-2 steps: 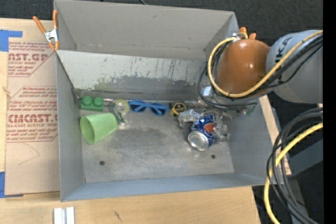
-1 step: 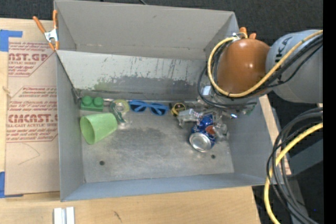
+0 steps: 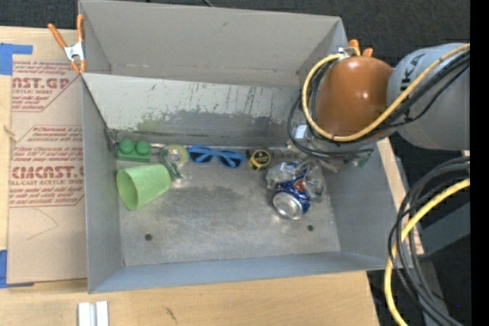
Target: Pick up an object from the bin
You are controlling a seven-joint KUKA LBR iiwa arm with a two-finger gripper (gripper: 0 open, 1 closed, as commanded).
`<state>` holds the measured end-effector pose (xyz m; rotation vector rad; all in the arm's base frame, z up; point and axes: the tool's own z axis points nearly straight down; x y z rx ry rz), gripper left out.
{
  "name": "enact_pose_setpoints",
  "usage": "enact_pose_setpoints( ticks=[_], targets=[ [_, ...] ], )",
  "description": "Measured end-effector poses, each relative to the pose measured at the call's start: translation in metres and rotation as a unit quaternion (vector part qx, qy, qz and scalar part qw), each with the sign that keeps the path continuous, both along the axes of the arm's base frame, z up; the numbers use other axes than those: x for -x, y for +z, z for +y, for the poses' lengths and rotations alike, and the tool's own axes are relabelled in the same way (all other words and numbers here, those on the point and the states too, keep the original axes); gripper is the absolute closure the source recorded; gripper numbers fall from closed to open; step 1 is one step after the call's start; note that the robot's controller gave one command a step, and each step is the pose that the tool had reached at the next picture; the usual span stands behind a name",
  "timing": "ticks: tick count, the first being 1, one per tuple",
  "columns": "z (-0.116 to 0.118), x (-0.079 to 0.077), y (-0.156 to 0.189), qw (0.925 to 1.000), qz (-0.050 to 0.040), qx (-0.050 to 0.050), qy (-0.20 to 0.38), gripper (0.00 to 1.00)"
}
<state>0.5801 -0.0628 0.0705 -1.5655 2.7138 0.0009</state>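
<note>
Dark floor behind, pale wood in front, and between them a grey bin (image 3: 206, 50). On its floor at the right, a crushed blue can (image 3: 289, 202), lying on its side. Just over the far end of the can, the gripper (image 3: 300, 178), under the orange cover (image 3: 351, 97) of the arm. Not possible to tell if apart or together. Along the far wall, blue sunglasses (image 3: 216, 157) and a small yellow disc (image 3: 260, 159). At the left, a green block (image 3: 134, 150) and a green cup (image 3: 144, 185), tipped over.
</note>
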Motion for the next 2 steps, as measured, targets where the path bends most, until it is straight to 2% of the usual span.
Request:
enact_pose_setpoints(
  ticks=[1, 2],
  targets=[
    [0.001, -0.002, 0.067, 1.0000, -0.0003, 0.002, 0.000, 1.00],
    [0.003, -0.004, 0.117, 1.0000, -0.0003, 0.002, -0.001, 1.00]
  ],
)
